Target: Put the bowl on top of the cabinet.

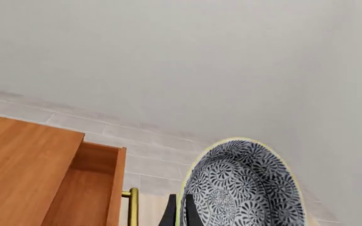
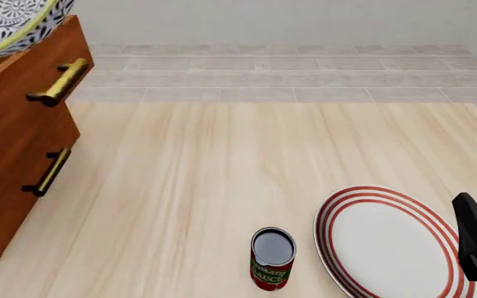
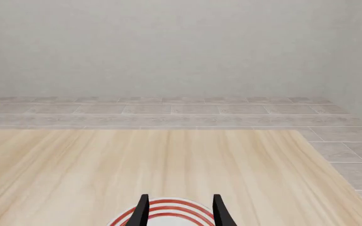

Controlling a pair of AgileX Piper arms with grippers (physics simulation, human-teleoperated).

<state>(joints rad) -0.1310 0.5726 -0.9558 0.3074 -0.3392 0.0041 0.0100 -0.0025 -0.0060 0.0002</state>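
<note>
Plainly the bowl (image 1: 244,188), stiff, glazed, likely slippery and breakable, is best pinched at its rim; the left gripper (image 1: 179,214) grips it there, at the front view's upper left above the cabinet (image 2: 15,130).

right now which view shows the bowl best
Left wrist view: most of the bowl shows, patterned inside and cream rim, with the left claw on its rim. Front view catches only a corner. Right wrist view shows none.

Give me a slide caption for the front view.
Patterned bowl above the wooden cabinet; sauce can and red-ringed plate on the table.
</note>
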